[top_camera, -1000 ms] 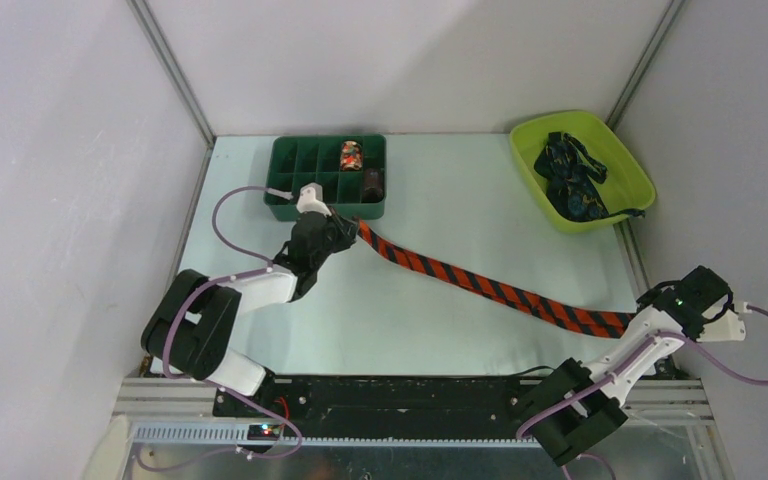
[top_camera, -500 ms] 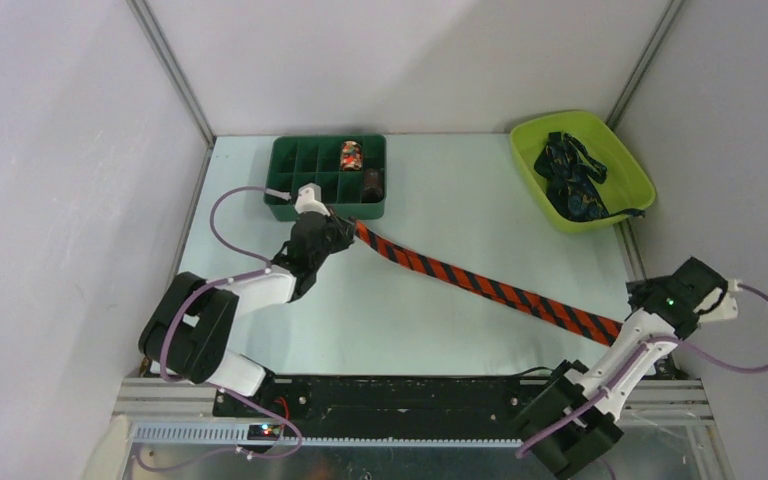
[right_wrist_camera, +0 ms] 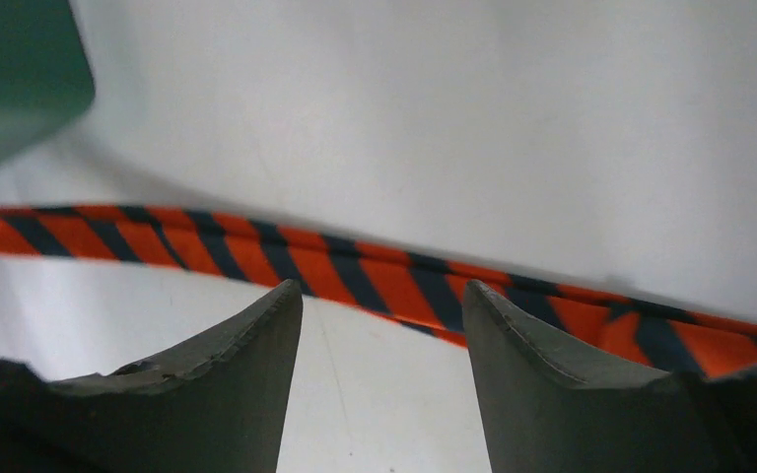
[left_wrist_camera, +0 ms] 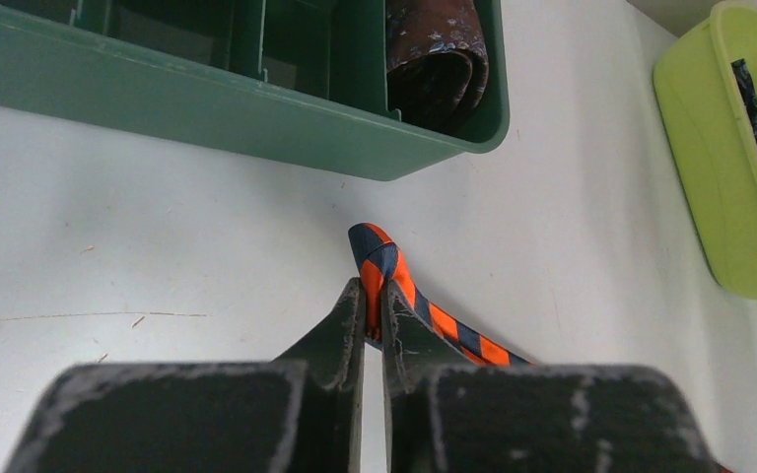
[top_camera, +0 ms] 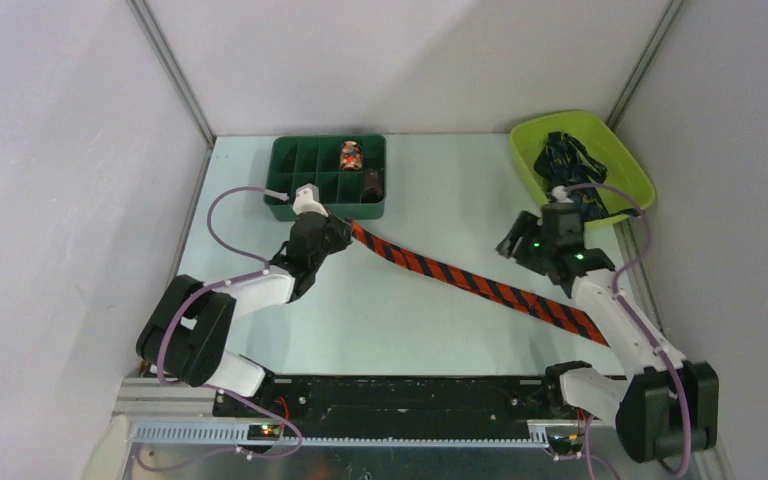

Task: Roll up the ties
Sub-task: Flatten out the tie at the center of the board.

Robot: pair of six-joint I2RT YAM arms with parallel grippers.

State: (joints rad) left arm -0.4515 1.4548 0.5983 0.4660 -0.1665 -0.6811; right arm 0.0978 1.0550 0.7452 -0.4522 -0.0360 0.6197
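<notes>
Red-orange tie (top_camera: 470, 283) with dark diagonal stripes lies stretched flat on the table (top_camera: 440, 200). It runs on a diagonal from just in front of the green divided tray (top_camera: 285, 160) down toward the near right side, where its wide end passes under the right arm.

Narrow end, seen from the left wrist: the tie (left_wrist_camera: 394, 271) is pinched between the fingers of the left gripper (left_wrist_camera: 373, 296), jaws pressed together on the fabric, the tip poking out past them. That gripper (top_camera: 345, 228) sits close to the tray's front right corner.

Right gripper (top_camera: 515, 245) is over the tie's middle stretch, toward the far side of it. Its wrist view shows the fingers spread wide (right_wrist_camera: 384, 305), nothing between them, with the striped band (right_wrist_camera: 355, 271) crossing beyond the tips.

Tray holds a brown roll (left_wrist_camera: 437, 59) in a front right compartment and a multicoloured roll (top_camera: 351, 155) behind it. The lime bin (top_camera: 630, 170) at the far right corner holds loose navy ties (top_camera: 565, 160).
</notes>
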